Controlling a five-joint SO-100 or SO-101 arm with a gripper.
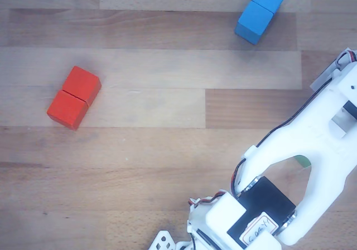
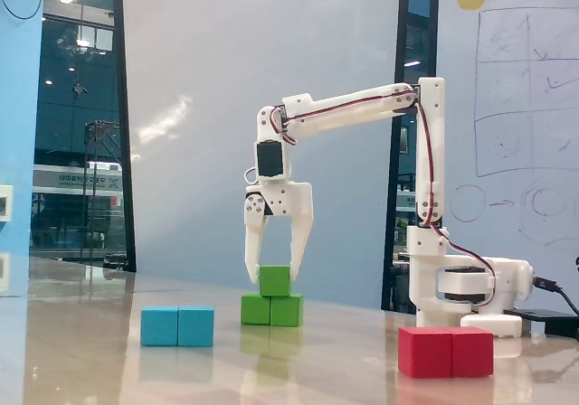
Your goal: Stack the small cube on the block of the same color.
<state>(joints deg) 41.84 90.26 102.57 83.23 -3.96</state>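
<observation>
In the fixed view the small green cube [image 2: 274,280] sits on top of the long green block [image 2: 271,310], over its seam. My gripper [image 2: 272,280] hangs straight down over it. Its fingers are at the cube's left and right faces, and it is opening to let go of the cube. The cube's underside meets the block's top. In the other view my white arm [image 1: 312,149] covers the stack. Only a sliver of green [image 1: 302,161] shows through a gap in the arm, and I cannot tell which piece it belongs to.
A long blue block [image 2: 177,326] [image 1: 261,11] lies to the left of the green one in the fixed view. A long red block [image 2: 446,351] [image 1: 74,97] lies at the front right, near the arm's base [image 2: 457,287]. Black cables trail at the far right.
</observation>
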